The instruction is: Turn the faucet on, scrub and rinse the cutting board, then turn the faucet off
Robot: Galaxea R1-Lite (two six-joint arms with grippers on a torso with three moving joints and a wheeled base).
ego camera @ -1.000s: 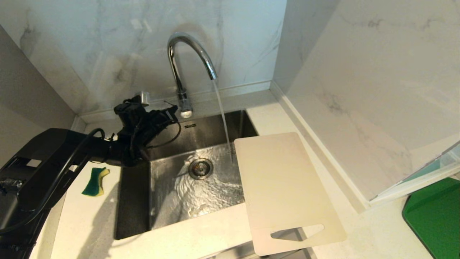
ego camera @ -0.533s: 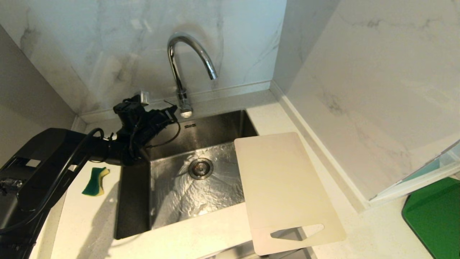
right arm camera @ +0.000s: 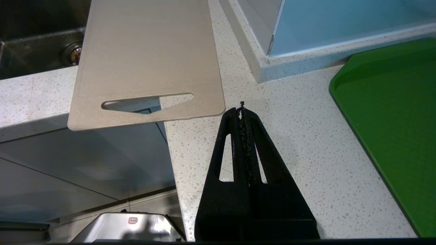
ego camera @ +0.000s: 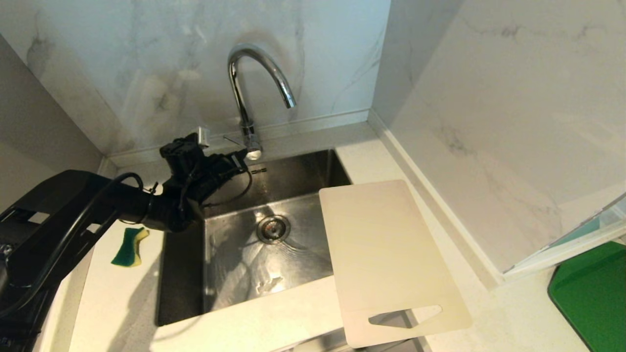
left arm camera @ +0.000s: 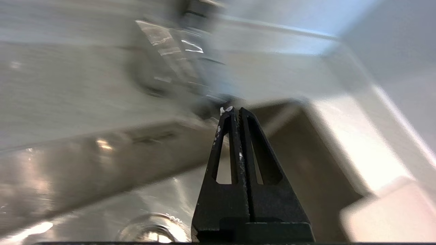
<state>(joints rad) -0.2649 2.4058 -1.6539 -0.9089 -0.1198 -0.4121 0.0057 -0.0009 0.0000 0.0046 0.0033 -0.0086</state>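
Just beyond the pinched-together tips of the left end effector stands the faucet base; open sink lies below. Right of it, the cutting board overhangs the sink rim and table front edge. Right end effector, closed and empty, hovers beside the board's corner.

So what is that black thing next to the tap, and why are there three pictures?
It is a robot's arm. The big picture comes from a camera on the robot's head. The other two come from cameras on its wrists. The left gripper, its pinching hand, is shut and holds nothing, close by the faucet above the sink. No water runs. The right gripper is shut too, over the counter. The cutting board lies half over the sink. A sponge and a green board lie on the counter.
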